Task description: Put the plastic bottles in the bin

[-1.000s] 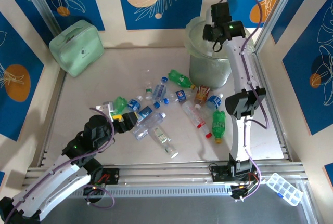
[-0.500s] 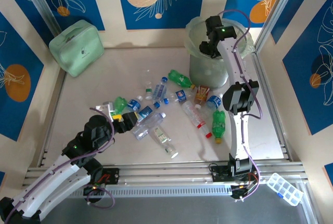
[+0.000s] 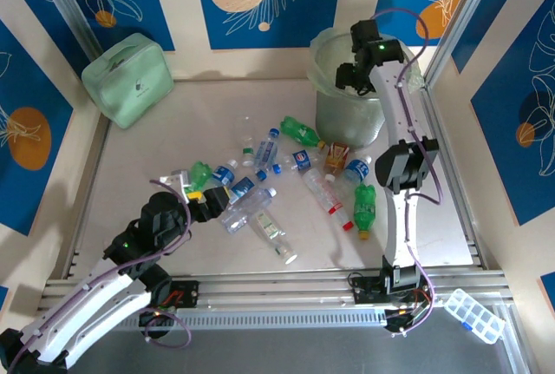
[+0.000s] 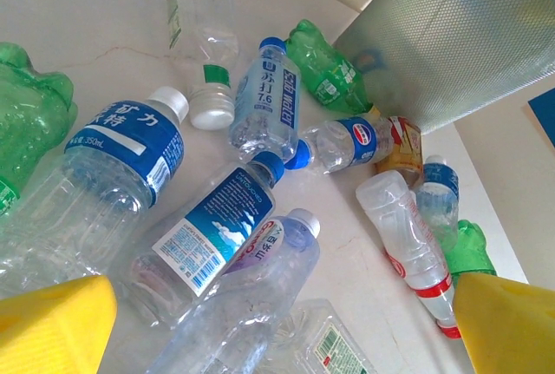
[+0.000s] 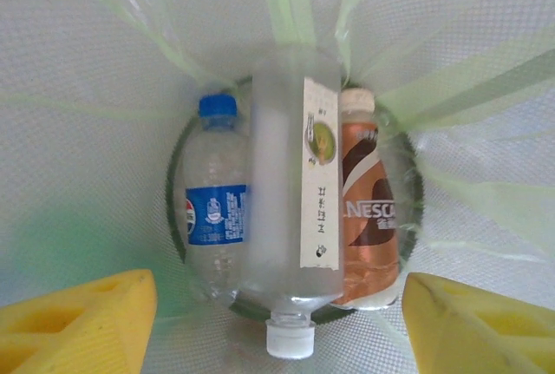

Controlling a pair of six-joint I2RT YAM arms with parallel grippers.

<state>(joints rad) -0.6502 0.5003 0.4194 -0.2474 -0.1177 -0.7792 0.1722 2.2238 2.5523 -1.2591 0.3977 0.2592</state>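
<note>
Several plastic bottles (image 3: 260, 185) lie scattered mid-table, among them a green one (image 3: 301, 130) and a red-banded clear one (image 3: 328, 193). My left gripper (image 3: 205, 204) sits open and low at the left end of the pile. In the left wrist view its yellow pads (image 4: 54, 324) flank a clear bottle (image 4: 247, 300) lying beside a blue-labelled one (image 4: 217, 231). My right gripper (image 3: 356, 73) hangs open over the mouth of the pale-green bin (image 3: 345, 114). Between its empty yellow fingertips (image 5: 82, 322), two bottles rest on the bin's floor, blue-labelled (image 5: 214, 218) and brown, and a just-released frosted white (image 5: 282, 218) one is falling above them.
A mint-green case (image 3: 130, 79) stands at the back left corner. Blue-patterned walls close three sides, and aluminium rails (image 3: 277, 289) run along the near edge. A clear compartment box (image 3: 475, 314) lies outside at the bottom right. The bin's wall (image 4: 451, 44) rises beyond the pile.
The right gripper has dipped and shifted slightly over the bin's mouth. The left arm and the bottles on the table have not moved.
</note>
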